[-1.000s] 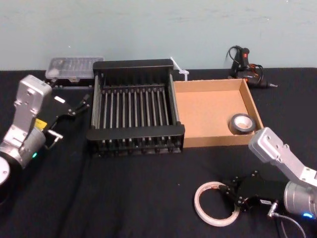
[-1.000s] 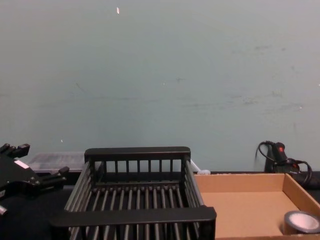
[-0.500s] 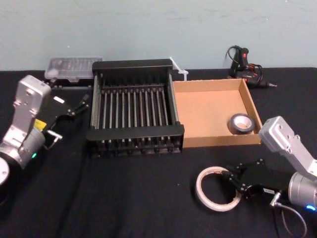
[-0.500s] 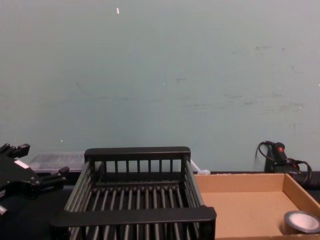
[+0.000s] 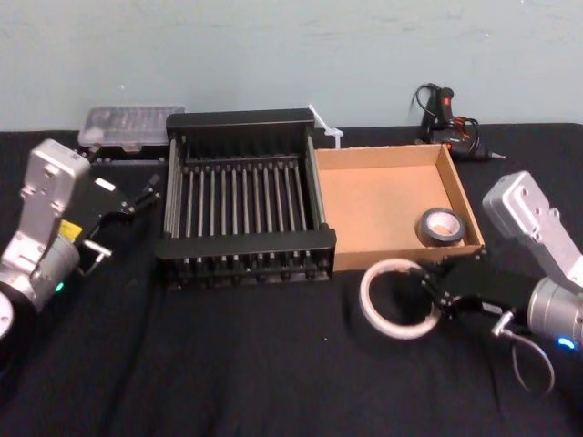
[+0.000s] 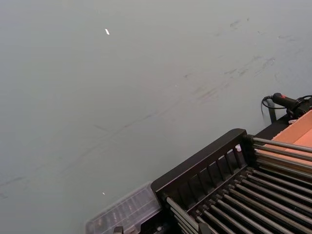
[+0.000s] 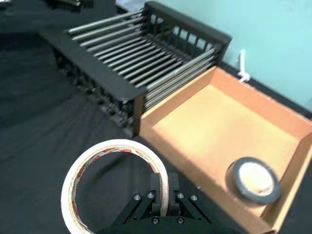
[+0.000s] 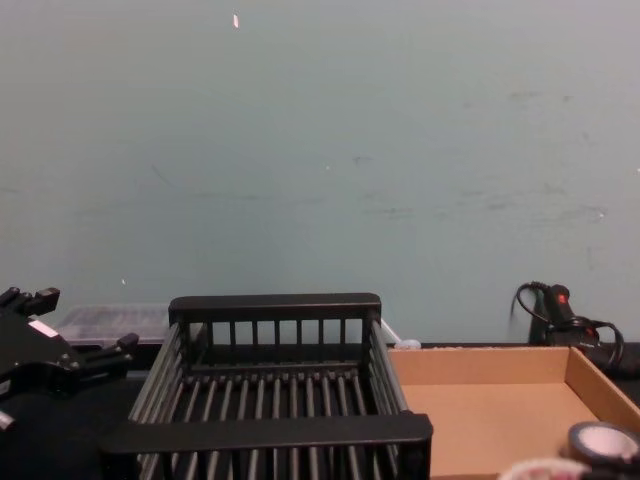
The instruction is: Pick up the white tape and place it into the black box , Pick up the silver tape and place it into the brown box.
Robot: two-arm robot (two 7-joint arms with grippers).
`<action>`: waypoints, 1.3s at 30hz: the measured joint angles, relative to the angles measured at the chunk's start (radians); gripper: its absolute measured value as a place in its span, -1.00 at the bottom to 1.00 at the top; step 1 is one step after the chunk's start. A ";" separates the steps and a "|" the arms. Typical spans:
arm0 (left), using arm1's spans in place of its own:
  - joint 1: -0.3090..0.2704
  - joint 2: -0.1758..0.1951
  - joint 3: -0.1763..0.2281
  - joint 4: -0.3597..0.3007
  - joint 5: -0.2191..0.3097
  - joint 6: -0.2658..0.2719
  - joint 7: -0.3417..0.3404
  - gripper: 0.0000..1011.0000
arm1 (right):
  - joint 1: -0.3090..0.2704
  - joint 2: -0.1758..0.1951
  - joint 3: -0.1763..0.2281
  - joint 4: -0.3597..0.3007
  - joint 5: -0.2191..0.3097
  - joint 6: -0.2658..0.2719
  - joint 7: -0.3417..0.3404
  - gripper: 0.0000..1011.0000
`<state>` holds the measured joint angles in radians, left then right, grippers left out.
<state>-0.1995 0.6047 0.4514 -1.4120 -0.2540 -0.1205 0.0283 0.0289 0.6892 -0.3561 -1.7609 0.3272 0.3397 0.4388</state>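
Right gripper [image 5: 427, 290] clamps the white tape [image 5: 366, 289] by its rim, just before the brown box [image 5: 373, 202] holding the silver tape [image 5: 442, 227]. Left gripper [image 5: 138, 195] is parked beside the black box [image 5: 246, 246].

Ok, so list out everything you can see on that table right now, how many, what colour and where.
white tape: one, white, gripped just in front of the brown box
silver tape: one, grey-silver, inside the brown box, near-right corner
black box: one, black, mid-table
brown box: one, tan, right beside the black box
plastic case: one, clear, behind the black box's left corner
glue gun: one, black and red, far right by the wall
table: one, black cover
left tool: one, black, open, left of the black box
right tool: one, black, shut on the white tape
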 joint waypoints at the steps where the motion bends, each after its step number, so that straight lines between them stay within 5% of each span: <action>1: 0.000 0.000 0.000 0.000 0.000 0.000 0.000 0.98 | 0.007 -0.006 0.002 0.002 -0.003 0.000 -0.004 -0.80; 19: 0.000 0.000 0.000 0.000 0.000 0.000 0.000 0.98 | 0.141 -0.098 -0.004 0.057 -0.044 0.013 -0.027 -0.80; 39: 0.000 0.000 0.000 0.000 0.000 0.000 0.000 0.98 | 0.313 -0.202 -0.102 0.164 -0.101 0.015 0.019 -0.80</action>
<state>-0.1995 0.6047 0.4514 -1.4120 -0.2539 -0.1205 0.0283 0.3423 0.4873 -0.4582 -1.5973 0.2260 0.3545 0.4576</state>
